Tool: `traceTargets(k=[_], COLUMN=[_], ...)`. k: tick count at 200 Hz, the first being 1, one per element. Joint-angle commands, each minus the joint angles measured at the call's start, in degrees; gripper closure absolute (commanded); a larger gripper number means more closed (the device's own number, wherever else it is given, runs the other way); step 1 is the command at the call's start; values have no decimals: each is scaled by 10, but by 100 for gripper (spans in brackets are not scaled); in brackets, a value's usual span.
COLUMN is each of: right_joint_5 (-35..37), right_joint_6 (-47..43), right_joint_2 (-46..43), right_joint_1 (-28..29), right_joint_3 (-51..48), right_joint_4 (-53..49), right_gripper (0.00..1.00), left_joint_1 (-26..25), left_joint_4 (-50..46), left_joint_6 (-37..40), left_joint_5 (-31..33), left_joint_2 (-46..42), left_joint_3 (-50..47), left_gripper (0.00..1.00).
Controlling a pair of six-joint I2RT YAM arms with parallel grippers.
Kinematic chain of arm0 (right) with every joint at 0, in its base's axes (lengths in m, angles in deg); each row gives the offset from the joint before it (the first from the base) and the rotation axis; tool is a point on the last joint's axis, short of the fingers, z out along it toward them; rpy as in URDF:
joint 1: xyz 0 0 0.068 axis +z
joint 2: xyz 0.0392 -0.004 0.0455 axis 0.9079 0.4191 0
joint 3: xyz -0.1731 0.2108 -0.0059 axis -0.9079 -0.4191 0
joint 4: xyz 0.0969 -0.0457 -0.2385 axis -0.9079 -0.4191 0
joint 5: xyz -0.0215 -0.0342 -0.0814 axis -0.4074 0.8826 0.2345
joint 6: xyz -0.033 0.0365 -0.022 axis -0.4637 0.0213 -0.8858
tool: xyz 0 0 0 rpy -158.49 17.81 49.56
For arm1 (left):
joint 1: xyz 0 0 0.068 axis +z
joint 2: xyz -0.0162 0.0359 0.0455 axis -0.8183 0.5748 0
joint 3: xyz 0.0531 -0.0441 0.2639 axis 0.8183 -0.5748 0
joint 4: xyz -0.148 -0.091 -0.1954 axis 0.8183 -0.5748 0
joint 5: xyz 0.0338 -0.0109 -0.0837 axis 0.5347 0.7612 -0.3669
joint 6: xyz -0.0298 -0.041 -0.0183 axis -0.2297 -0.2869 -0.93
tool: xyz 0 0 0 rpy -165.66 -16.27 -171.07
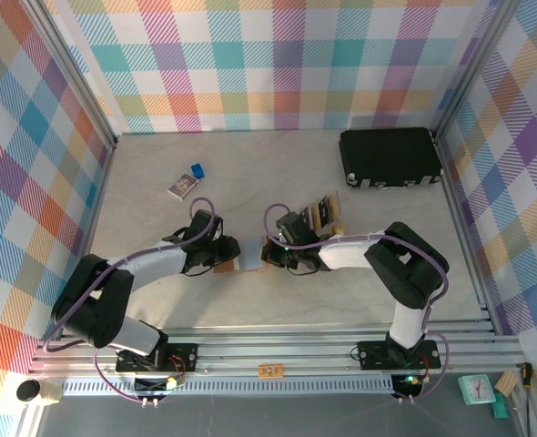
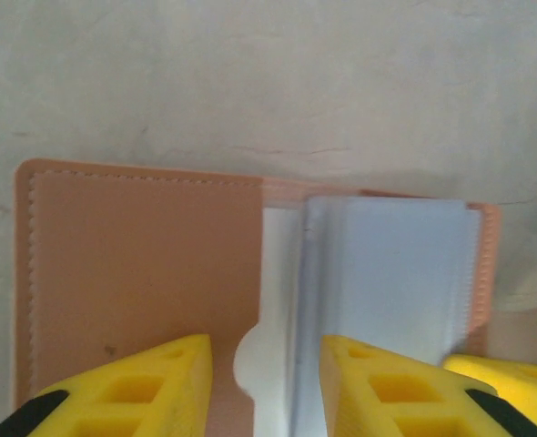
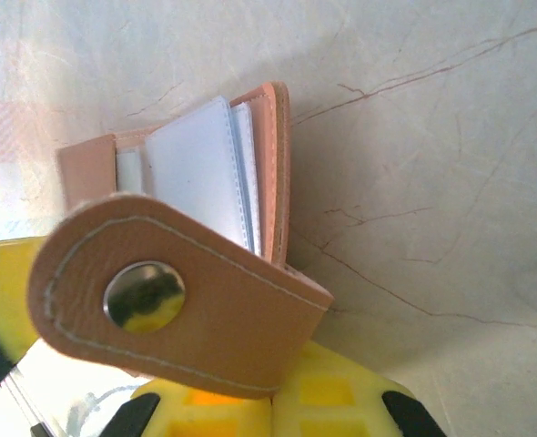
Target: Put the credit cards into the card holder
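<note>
Card holder [image 1: 248, 254] lies open at the centre of the table [image 1: 341, 296], between both grippers. Tan stitched leather, clear sleeves [image 2: 396, 264], snap tab [image 3: 177, 305] raised.

Left gripper [image 2: 262, 364] is spread across it. Right gripper [image 3: 273, 405] sits under the tab, and is nearly closed.

Credit cards [image 1: 327, 214] lie just behind. Black case [image 1: 391, 157] sits far right.

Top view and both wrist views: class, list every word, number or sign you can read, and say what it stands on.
No text can be read in any view.
On the printed box: some print, too small to read.
On the wallet: plain leather, no lettering; its snap button is blank.
On the black case: no lettering can be made out.
</note>
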Motion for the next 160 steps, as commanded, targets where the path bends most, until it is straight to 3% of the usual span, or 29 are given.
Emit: traceTargets(k=[1, 12, 35, 53, 93, 160], right_joint_5=[1, 2, 12, 24, 32, -7], right_joint_6=[0, -7, -32, -53, -78, -93], right_joint_2=[8, 0, -38, -71, -127, -57], right_joint_1=[4, 3, 3, 3, 4, 24], right_joint_3=[-5, -4, 4, 13, 21, 111], right_joint_4=[0, -11, -53, -95, -153, -159], right_gripper=[100, 93, 66, 61, 61, 82], left_joint_1=[-2, -3, -3, -3, -3, -3], left_joint_4=[16, 11, 0, -8, -23, -24], left_joint_6=[28, 37, 51, 60, 73, 78], left_joint_5=[21, 24, 29, 32, 32, 30], left_joint_2=[13, 16, 14, 13, 15, 10], left_joint_3=[-6, -3, 3, 9, 21, 22], left_gripper=[66, 67, 68, 68, 68, 68])
